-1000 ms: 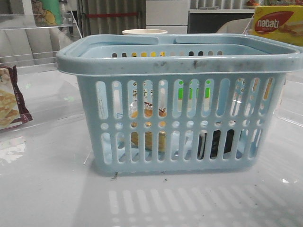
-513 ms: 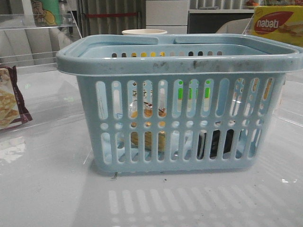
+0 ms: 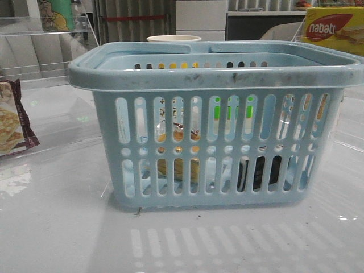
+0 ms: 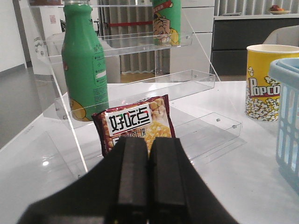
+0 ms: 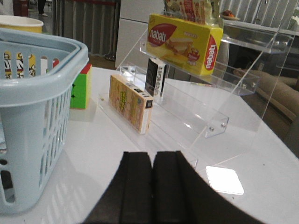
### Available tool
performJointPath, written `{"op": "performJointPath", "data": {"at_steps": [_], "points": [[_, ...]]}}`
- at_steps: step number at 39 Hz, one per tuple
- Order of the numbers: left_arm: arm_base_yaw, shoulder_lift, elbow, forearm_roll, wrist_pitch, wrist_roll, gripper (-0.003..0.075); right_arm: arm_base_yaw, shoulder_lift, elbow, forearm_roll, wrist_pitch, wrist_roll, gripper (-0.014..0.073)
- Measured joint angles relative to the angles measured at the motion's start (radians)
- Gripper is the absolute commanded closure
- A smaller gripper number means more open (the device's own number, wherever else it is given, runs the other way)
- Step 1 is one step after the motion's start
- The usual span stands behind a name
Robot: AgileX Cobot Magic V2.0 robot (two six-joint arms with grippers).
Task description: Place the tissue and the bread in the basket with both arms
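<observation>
Two items sit inside the basket [image 3: 216, 122], seen through the slots in the front view: the bread [image 3: 177, 165] low at about seven o'clock of the near wall, the dark tissue [image 3: 260, 172] pack low at about five o'clock. Both look to rest on the basket floor, so I judge the loading done.

The left pincer [image 4: 148, 179] is clenched, pads pressed together with nothing between them, parked out at nine o'clock of the basket. Ahead of it stands the cracker bag [image 4: 136, 123] against the clear shelf rack [image 4: 201, 77], with a green bottle [image 4: 84, 65] behind and a popcorn tub [image 4: 266, 81] near the basket's rim.

The right pincer [image 5: 152, 186] is clenched and empty too, off at three o'clock, facing the nabati box [image 5: 184, 42] and a small carton [image 5: 131, 102] on the acrylic rack; a coloured cube [image 5: 80, 86] peeks out just behind the basket.

Risks from here? Both arms hover low over the counter [image 3: 57, 233]. A careless sweep on retreat could clip the basket wall and shove it, or knock over the cracker bag or carton. The glossy counter would let the basket slide easily.
</observation>
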Motion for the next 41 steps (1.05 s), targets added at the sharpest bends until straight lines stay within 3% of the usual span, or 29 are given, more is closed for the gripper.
{"op": "performJointPath", "data": {"at_steps": [16,41], "points": [[0.0,0.0,0.0,0.0,0.0,0.0,0.0629,0.0,0.0,0.0,0.084,-0.042,0.004,0.0538],[0.0,0.0,0.0,0.0,0.0,0.0,0.0629,0.0,0.0,0.0,0.093,-0.042,0.005,0.0538]]}}
